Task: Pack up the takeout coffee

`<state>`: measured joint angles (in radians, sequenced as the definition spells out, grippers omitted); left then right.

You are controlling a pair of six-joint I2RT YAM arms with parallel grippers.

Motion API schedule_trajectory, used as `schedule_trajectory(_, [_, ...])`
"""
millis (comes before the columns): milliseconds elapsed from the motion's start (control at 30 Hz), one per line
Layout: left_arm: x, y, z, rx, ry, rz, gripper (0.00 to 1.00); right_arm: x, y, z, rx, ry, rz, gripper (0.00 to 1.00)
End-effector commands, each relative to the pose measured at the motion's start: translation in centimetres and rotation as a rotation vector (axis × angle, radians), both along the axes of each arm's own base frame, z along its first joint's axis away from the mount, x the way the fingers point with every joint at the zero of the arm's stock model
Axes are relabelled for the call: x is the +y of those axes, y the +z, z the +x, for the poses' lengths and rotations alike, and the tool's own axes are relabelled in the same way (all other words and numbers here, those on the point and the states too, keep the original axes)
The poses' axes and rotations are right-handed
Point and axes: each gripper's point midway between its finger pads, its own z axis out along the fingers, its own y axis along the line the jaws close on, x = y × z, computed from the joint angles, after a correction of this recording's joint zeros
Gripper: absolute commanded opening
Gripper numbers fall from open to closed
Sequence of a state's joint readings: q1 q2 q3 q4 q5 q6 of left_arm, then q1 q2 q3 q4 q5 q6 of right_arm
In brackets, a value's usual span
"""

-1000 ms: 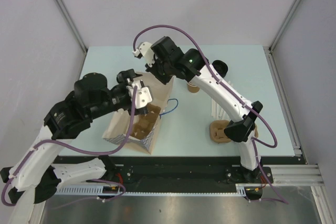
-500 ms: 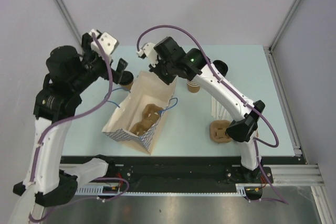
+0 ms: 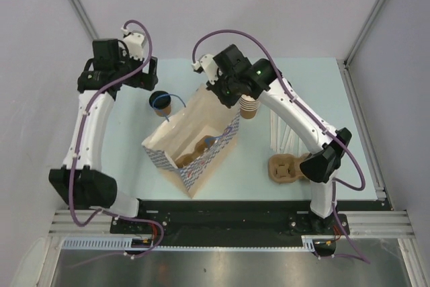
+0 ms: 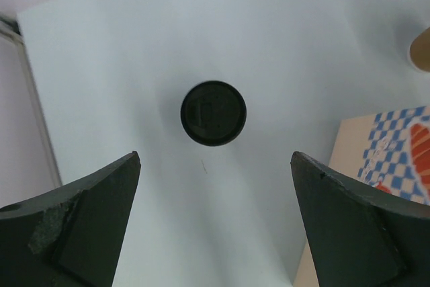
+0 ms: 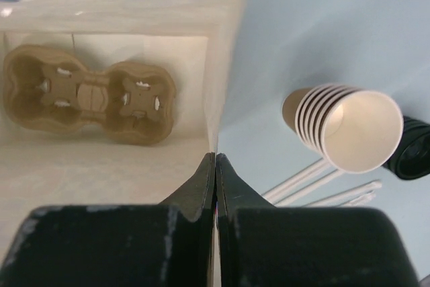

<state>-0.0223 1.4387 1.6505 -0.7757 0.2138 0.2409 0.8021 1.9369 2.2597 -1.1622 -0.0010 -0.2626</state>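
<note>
Takeout coffee (image 4: 213, 113) — upright, apart, centred beyond the spread left gripper (image 4: 215, 159)

This is a robotics lab cell. A pale table (image 3: 322, 85) sits boxed in by blank white walls (image 3: 269, 5) and aluminium posts (image 3: 78, 10). Two white arms (image 3: 89, 127) are bolted to a black rail (image 3: 222, 208) at its near edge, with purple cables (image 3: 228, 31) looping along them.

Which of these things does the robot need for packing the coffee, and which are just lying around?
For the job:
takeout coffee
paper bag
cup tray inside it
left pincer, open
right pincer, pinching the bag's rim

Just lying about:
stack of empty cups
straws
spare tray
loose black lid
</note>
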Motion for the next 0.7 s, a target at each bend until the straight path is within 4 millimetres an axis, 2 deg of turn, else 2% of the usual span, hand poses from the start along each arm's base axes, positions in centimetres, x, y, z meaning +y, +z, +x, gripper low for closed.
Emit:
schedule_trajectory(0, [1.0,-3.9,1.1,0.151,0.026,-0.074,0.99,-1.5,1.1,-2.3,0.028,0.027,0.022,0.0])
schedule_trajectory(33, [1.2,-4.3,1.4,0.154,0.029,-0.077,0.99,-2.0,1.8,-2.7,0.016,0.029,0.029,0.0])
schedule_trajectory(100, [1.4,-5.6,2.0,0.163,0.04,-0.068,1.0,-2.9,0.9,-3.2,0.029,0.017,0.001,0.0])
schedule_trajectory(133, [1.5,-6.1,2.2,0.173,0.045,-0.07,1.0,-3.6,1.3,-3.5,0.014,0.008,0.001,0.0])
schedule_trajectory(200, [1.5,-6.7,2.7,0.194,0.044,-0.068,0.99,-4.3,0.7,-3.9,0.021,-0.003,-0.019,0.0])
schedule_trajectory(233, [1.4,-7.5,3.0,0.218,0.04,-0.072,1.0,-4.7,1.1,-4.1,0.009,-0.006,-0.012,0.0])
schedule_trajectory(267, [1.4,-7.5,3.4,0.217,0.039,-0.073,1.0,-4.9,1.3,-4.4,0.008,-0.007,-0.009,0.0])
schedule_trajectory(333, [1.4,-8.2,3.9,0.233,0.041,-0.073,1.0,-5.7,0.9,-4.2,-0.007,-0.032,-0.032,0.0])
schedule_trajectory(500, [1.6,-10.0,5.2,0.268,0.076,-0.079,0.99,-6.5,1.9,-5.1,-0.02,-0.039,-0.002,0.0])
schedule_trajectory(667, [1.1,-12.1,6.6,0.304,0.101,-0.067,0.99,-7.7,0.9,-5.5,-0.009,-0.058,-0.038,0.02])
